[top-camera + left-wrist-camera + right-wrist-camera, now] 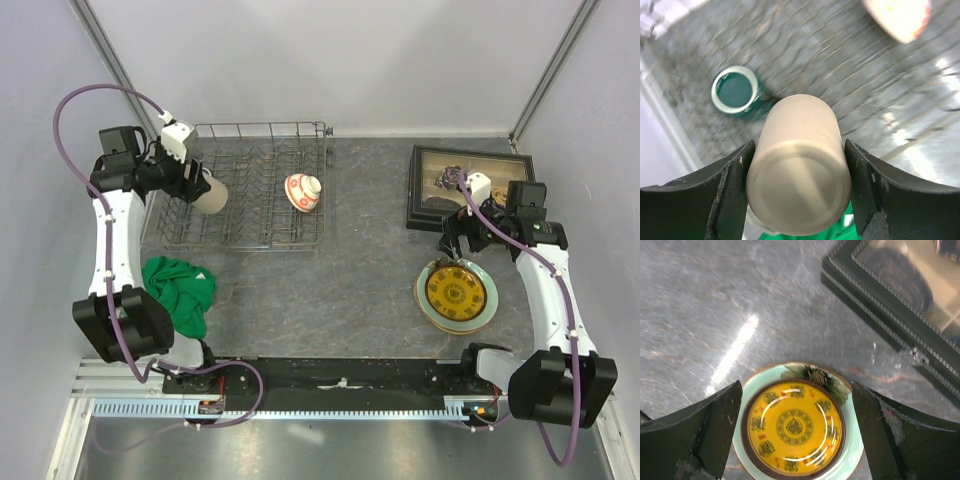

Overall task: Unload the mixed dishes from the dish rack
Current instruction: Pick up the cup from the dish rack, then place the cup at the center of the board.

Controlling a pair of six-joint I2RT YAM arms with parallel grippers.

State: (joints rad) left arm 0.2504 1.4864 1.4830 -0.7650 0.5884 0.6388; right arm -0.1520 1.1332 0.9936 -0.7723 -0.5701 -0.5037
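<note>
L gripper [797,175] clenched on beige ceramic cup [800,145], sideways over grey wire dish rack's [250,228] 9 o'clock end. Small red-and-white bowl [303,192] sat at rack's 3 o'clock. R gripper [797,432], fingers released, hung above yellow-gold patterned dish [792,425] on pale green plate [752,381], table's 4 o'clock.

Bright light, motion-blurred dish rack [850,65], glare on tabletop [735,352]

A blurred bowl [897,17], probably, is cropped above.

1. White left arm [108,225] reaches to the far left; black left gripper [198,186] clamps a beige cylindrical cup [797,170] by its sides.
2. White right arm [545,290] bends at the right; black right gripper [458,246] points down, spread wide and holding nothing.
</note>
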